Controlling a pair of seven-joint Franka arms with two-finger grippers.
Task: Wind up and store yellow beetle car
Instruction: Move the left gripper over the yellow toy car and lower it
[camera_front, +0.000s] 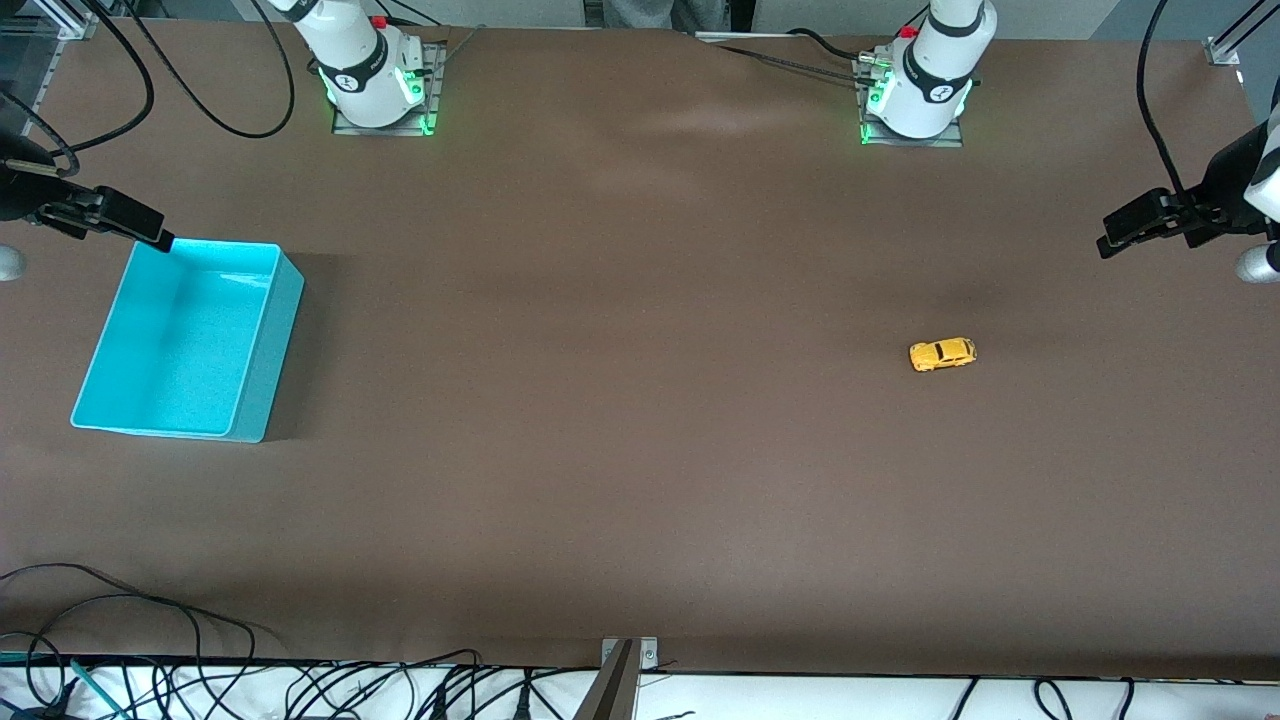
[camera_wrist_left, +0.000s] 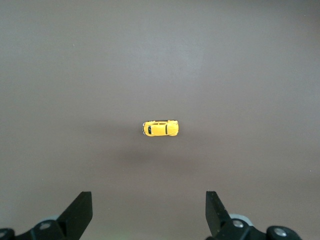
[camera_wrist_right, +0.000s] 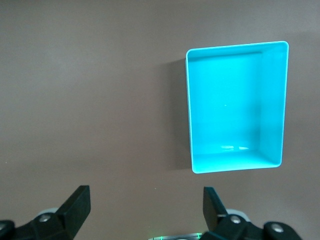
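Note:
The yellow beetle car (camera_front: 942, 354) stands on its wheels on the brown table toward the left arm's end. It also shows in the left wrist view (camera_wrist_left: 160, 128), below and apart from the fingers. My left gripper (camera_front: 1108, 240) (camera_wrist_left: 148, 205) is open and empty, held high over the table's left-arm end. The turquoise bin (camera_front: 270, 360) sits empty toward the right arm's end and shows in the right wrist view (camera_wrist_right: 235, 110). My right gripper (camera_front: 160, 238) (camera_wrist_right: 146, 200) is open and empty, held high beside the bin's corner.
The two arm bases (camera_front: 375, 85) (camera_front: 920, 90) stand along the table's edge farthest from the front camera. Cables (camera_front: 200, 680) and a metal bracket (camera_front: 625, 655) lie along the edge nearest it. Brown table surface (camera_front: 620, 380) stretches between bin and car.

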